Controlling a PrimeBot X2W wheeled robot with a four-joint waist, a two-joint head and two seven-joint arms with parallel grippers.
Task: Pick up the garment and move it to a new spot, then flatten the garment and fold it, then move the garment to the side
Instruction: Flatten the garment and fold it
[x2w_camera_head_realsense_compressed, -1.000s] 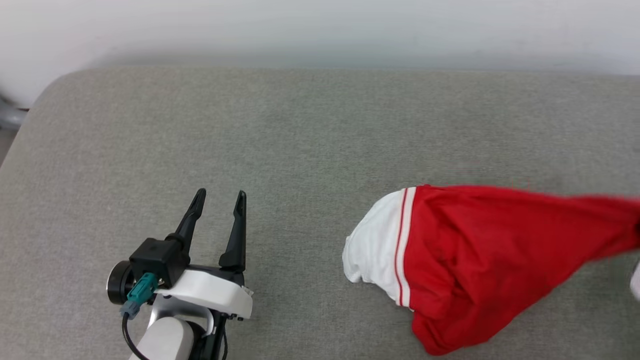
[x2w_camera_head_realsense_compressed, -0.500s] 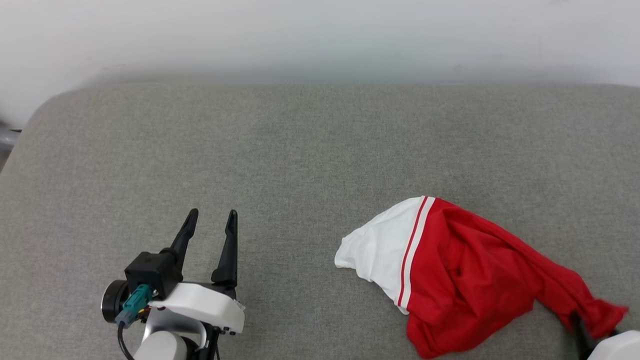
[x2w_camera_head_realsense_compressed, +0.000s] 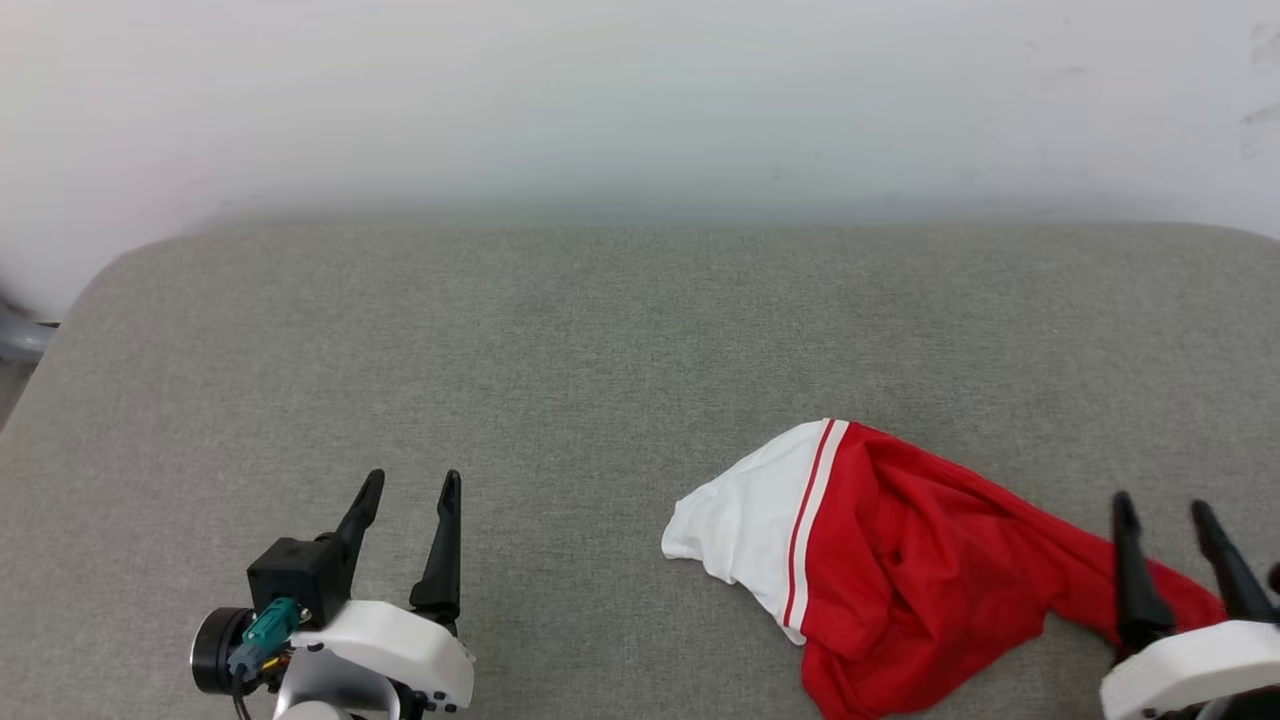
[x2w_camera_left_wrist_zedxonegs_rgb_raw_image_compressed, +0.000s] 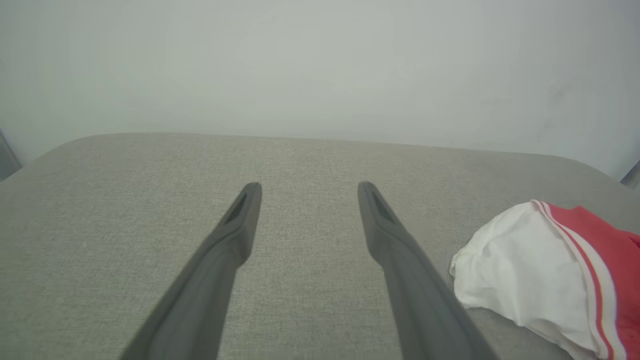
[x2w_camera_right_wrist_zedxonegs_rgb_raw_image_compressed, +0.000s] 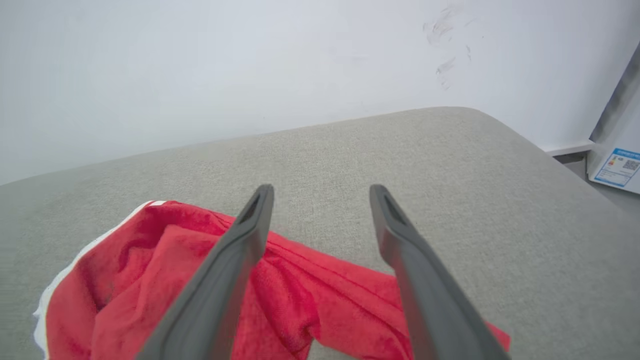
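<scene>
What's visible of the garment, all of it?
The garment is soft bright red jersey cloth with a white sleeve panel edged in red-and-white stripes at its left end. It lies crumpled, unfolded, on the grey cushion, tapering rightward to a tail under the open right pincer, which grips nothing.

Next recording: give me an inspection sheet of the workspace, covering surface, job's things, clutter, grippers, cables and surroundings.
Surface: grey fabric cushion, rounded corners.
Job's things: garment crumpled at the right, neither flattened nor folded.
Clutter: nothing seen.
Grippers: left gripper open over bare cushion; right gripper open above the garment's right end.
Cables: teal plug at the left wrist.
Surroundings: white wall behind; labelled panel at far right.
</scene>
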